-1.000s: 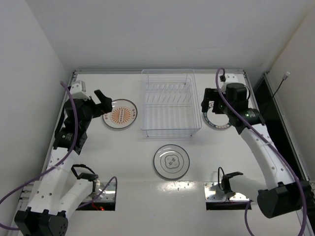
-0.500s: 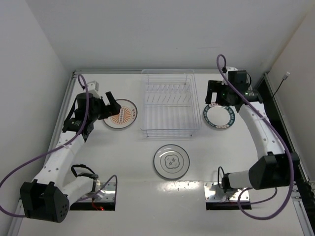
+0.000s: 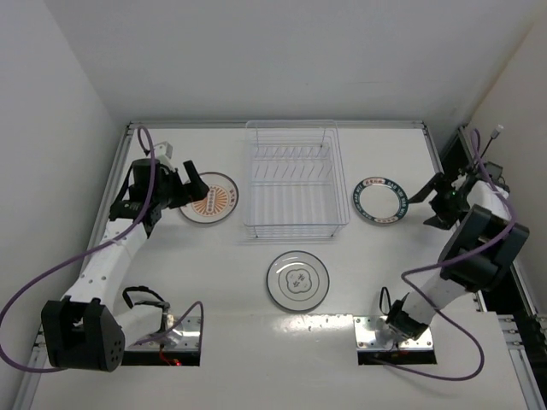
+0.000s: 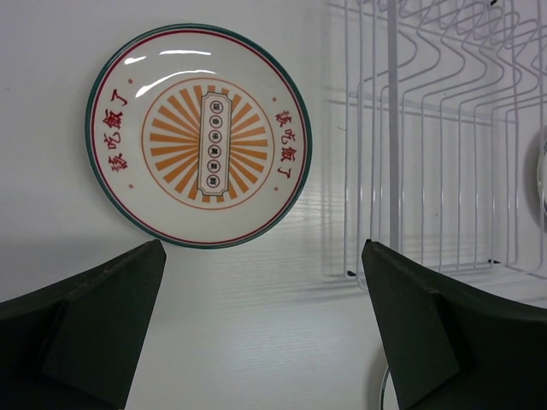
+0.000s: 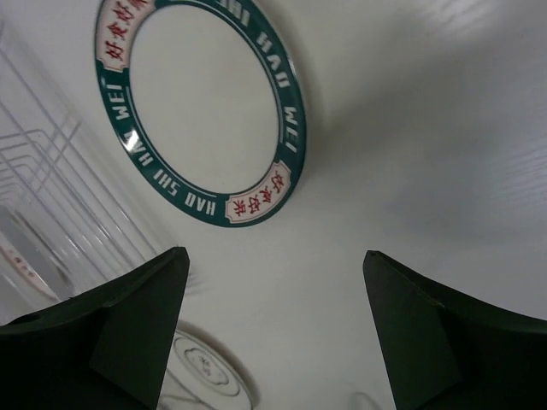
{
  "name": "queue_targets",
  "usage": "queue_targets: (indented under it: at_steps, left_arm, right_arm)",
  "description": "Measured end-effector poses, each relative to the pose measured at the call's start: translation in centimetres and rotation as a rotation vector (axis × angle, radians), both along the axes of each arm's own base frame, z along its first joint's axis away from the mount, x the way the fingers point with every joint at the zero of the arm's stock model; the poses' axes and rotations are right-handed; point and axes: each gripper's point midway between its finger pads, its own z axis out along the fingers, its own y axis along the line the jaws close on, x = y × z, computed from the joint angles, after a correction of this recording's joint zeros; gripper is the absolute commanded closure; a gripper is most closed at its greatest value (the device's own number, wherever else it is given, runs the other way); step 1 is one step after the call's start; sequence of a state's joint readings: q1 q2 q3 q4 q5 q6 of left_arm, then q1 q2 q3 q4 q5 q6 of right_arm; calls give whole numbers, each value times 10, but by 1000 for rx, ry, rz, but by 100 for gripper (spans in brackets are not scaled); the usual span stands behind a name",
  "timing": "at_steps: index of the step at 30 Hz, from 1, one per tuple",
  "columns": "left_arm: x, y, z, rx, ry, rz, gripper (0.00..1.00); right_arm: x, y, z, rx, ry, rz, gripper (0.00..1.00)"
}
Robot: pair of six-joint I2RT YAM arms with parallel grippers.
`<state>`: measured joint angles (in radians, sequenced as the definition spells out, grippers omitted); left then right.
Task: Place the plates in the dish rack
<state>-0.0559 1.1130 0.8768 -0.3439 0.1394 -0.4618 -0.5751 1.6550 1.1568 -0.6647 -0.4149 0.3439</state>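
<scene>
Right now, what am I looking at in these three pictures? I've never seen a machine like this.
Two robot arms are bolted at the near edge of a table. The wide picture is from a camera above them; the other two are from cameras on each wrist, the dark shapes being that arm's own fingers. Three plates lie flat around a clear, empty dish rack: orange sunburst plate, teal-rimmed plate, grey-patterned plate. The left hand is near the orange one, the right hand near the teal one. Both are open, holding nothing.
</scene>
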Motion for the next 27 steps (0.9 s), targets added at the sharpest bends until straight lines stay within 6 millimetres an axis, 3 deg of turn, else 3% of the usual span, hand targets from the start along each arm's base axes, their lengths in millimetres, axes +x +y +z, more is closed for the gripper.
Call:
queue_targets:
  at_steps: [4, 11, 18, 23, 27]
  left_arm:
    - [2, -3, 4, -18, -17, -26, 0]
    - [5, -9, 8, -48, -43, -63, 7]
    - [3, -12, -12, -90, 8, -96, 7]
    - [3, -13, -15, -105, 19, -109, 7]
    - [3, -13, -17, -99, 23, -116, 7]
  right_arm:
    - [-12, -5, -35, 149, 70, -49, 19]
    - [-7, 3, -55, 229, 94, -54, 25]
    - [4, 13, -78, 236, 130, -49, 29]
    - [26, 19, -85, 221, 154, -19, 40]
    - [48, 21, -85, 182, 144, 8, 58]
